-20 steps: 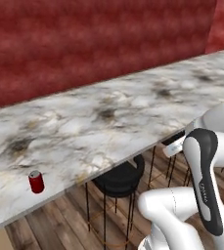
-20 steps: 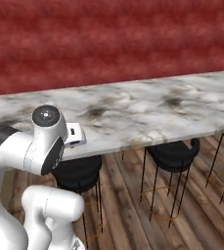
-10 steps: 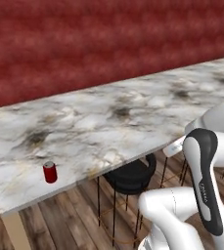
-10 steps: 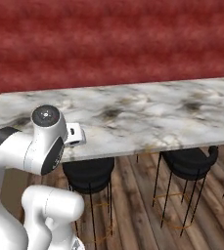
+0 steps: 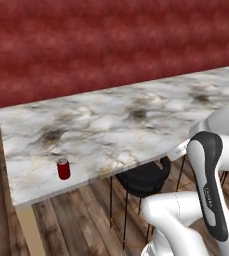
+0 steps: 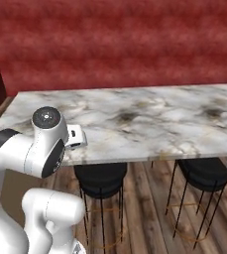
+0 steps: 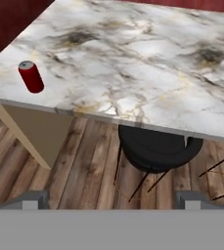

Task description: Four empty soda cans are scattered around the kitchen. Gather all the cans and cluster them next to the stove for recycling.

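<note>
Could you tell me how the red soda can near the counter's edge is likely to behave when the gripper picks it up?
The red soda can stands upright, narrow and tall, so a sideways nudge would probably tip it and set it rolling. Its smooth round wall may slip between fingers. It sits close to the marble counter edge, so it could fall.

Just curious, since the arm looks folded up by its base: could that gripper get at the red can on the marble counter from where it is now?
Probably not yet. The red can stands upright near the counter edge with nothing around it, so the way is free, but the open gripper hangs back over the floor, well short of it.
</note>
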Controlling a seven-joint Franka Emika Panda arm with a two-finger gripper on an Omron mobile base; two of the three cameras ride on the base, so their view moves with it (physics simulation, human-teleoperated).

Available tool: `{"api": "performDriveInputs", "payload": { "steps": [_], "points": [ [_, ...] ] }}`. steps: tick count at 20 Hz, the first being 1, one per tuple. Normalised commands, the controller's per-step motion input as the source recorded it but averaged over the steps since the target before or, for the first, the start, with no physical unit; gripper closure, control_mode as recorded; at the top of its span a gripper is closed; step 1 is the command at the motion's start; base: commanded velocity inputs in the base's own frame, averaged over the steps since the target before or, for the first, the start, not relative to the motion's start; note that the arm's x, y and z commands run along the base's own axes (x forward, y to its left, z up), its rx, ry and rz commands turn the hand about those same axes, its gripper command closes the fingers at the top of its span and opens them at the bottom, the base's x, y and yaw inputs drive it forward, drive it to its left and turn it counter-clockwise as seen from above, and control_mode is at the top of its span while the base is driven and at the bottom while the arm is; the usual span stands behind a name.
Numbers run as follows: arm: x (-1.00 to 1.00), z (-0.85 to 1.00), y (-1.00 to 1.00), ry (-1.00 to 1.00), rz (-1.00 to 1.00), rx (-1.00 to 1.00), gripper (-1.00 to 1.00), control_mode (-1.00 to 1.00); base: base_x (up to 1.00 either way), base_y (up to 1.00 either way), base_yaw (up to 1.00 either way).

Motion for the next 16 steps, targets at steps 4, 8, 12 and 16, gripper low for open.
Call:
{"api": "performDriveInputs", "payload": {
  "steps": [4, 8, 12, 16],
  "points": [
    [0.00, 0.00, 0.00, 0.00, 0.00, 0.00, -1.00, 1.00, 0.00, 0.33, 0.21],
    [0.00, 0.00, 0.00, 0.00, 0.00, 0.00, -1.00, 1.00, 0.00, 0.33, 0.21],
    [0.00, 0.00, 0.00, 0.00, 0.00, 0.00, -1.00, 1.00, 0.04, 0.33, 0.20],
    [0.00, 0.00, 0.00, 0.00, 0.00, 0.00, -1.00, 1.00, 0.10, 0.32, 0.18]
  ]
}}
